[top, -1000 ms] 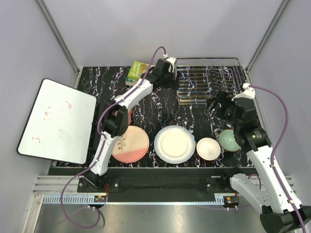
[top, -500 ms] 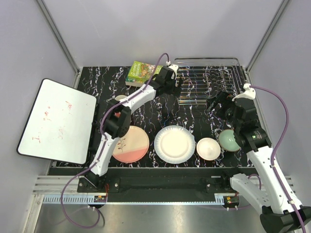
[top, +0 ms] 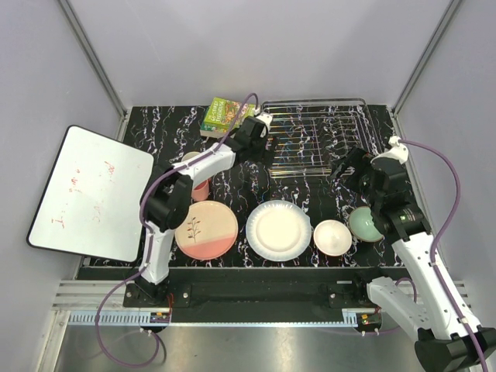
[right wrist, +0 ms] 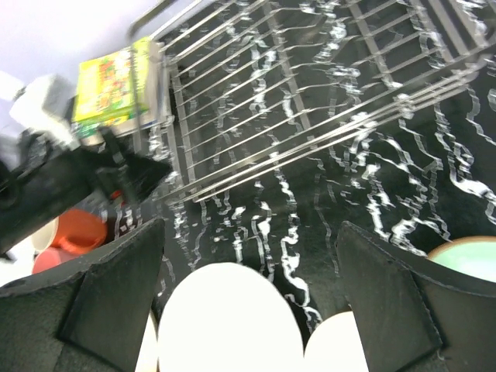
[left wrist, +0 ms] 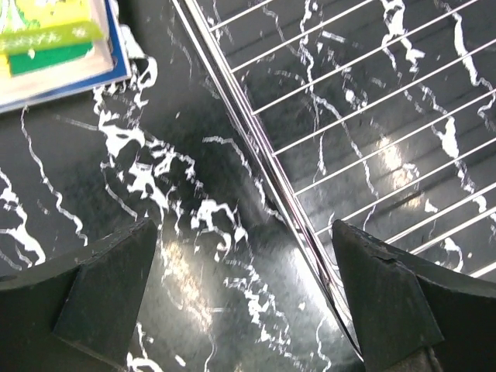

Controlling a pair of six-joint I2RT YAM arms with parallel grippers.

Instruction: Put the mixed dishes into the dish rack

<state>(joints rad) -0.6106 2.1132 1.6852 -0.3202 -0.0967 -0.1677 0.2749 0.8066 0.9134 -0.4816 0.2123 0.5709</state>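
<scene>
Left gripper (left wrist: pixel 248 298) is seen wide open over the rack (left wrist: pixel 263 155) edge; right gripper (right wrist: pixel 248 294) is held open, empty, near the rack.

Shifted the dish rack (top: pixel 314 132) leftward along the table's (top: pixel 232 174) far edge, off the far right corner and closer to the green book (top: pixel 225 114). Drew the left gripper (top: pixel 260 146) back from the rack's far left corner to its left rim. Swung the left arm's (top: pixel 167 205) elbow toward the left edge, uncovering most of the book and more of the salmon-pink cups (top: pixel 200 188).
</scene>
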